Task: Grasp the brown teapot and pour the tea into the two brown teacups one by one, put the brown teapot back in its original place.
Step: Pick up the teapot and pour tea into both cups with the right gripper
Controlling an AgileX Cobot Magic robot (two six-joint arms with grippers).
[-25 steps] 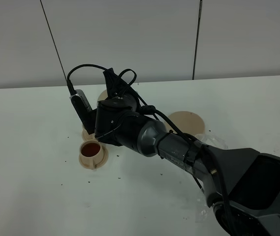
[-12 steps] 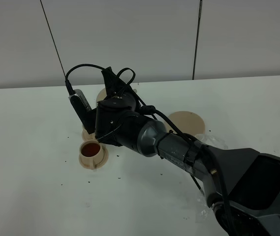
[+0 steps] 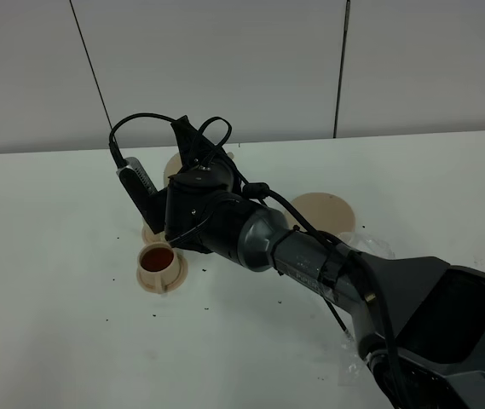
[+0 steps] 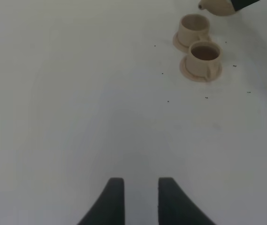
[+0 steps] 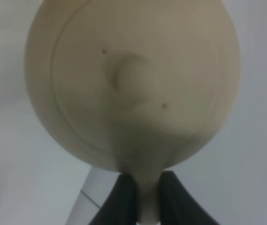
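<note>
My right gripper (image 5: 147, 199) is shut on the loop handle of the brown teapot (image 5: 133, 84), whose lid knob faces the right wrist camera. In the high view the right arm reaches across to the left and hides most of the teapot (image 3: 176, 164). One brown teacup (image 3: 157, 259) holds dark tea on its saucer. The other teacup (image 4: 194, 28) looks empty and stands just behind it; the arm hides it in the high view. The teapot's spout (image 4: 215, 6) hangs above and beside the empty cup. The large tan saucer (image 3: 323, 209) lies bare. My left gripper (image 4: 140, 201) is open and empty over bare table.
The white table (image 3: 54, 341) carries small dark specks around the cups. A grey wall (image 3: 268, 60) stands behind the table's far edge. The right arm's dark body (image 3: 412, 307) fills the lower right of the high view.
The right wrist has shifted slightly left and up with the teapot in its grip. The cups and the left gripper have not moved.
</note>
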